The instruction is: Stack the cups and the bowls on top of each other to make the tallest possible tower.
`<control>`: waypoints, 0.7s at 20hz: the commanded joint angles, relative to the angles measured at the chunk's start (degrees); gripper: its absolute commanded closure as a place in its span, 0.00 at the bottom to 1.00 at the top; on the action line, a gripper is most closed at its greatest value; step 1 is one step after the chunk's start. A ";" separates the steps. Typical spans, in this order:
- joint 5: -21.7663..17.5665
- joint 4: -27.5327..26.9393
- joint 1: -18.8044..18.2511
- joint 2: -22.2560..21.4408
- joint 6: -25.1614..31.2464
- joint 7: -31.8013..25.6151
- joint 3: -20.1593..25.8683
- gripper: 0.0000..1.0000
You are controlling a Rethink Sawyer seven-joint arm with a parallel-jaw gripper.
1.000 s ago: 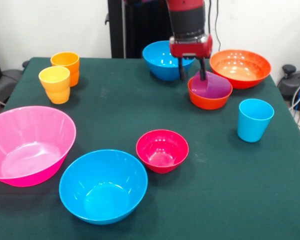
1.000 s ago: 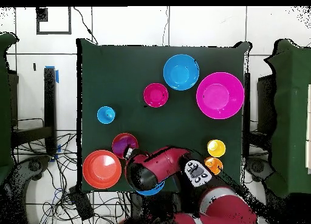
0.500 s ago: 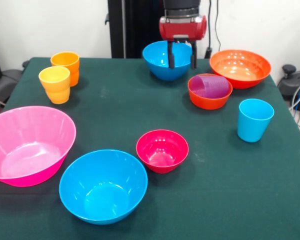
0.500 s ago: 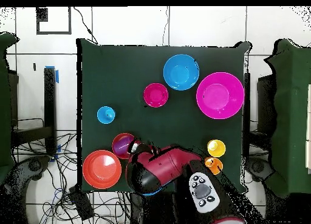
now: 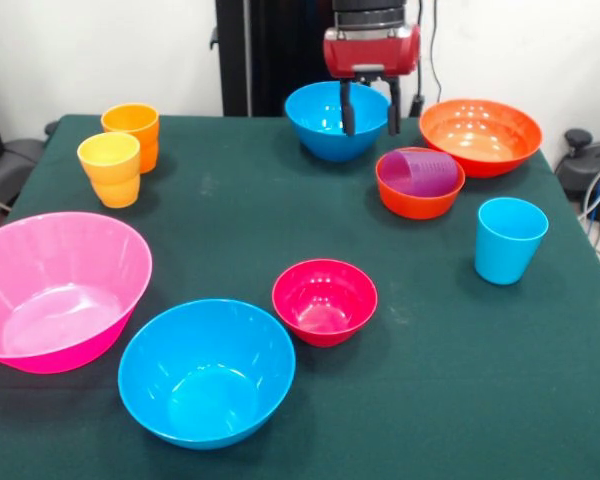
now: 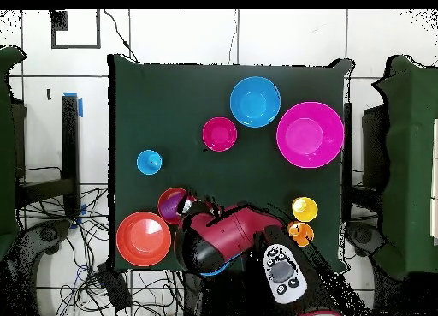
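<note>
Front view: claw (image 5: 370, 118) spread open, empty, raised just beside small orange-red bowl (image 5: 419, 184). Purple cup (image 5: 422, 172) lying tilted inside that bowl; tower's base apparently begun. Next, probably: fetch small magenta bowl (image 5: 324, 301), nearer camera.

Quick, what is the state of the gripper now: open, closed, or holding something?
Gripper: open and empty, raised above the table in front of the far blue bowl; the purple cup lies free in the small orange-red bowl.
</note>
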 commanded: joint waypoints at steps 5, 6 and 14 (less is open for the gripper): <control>-0.99 3.07 0.55 9.51 -2.35 -0.53 6.48 0.00; -1.07 2.95 0.50 10.03 -2.70 -0.46 6.64 0.00; -1.98 2.58 -2.22 13.08 -2.93 -1.86 9.22 0.00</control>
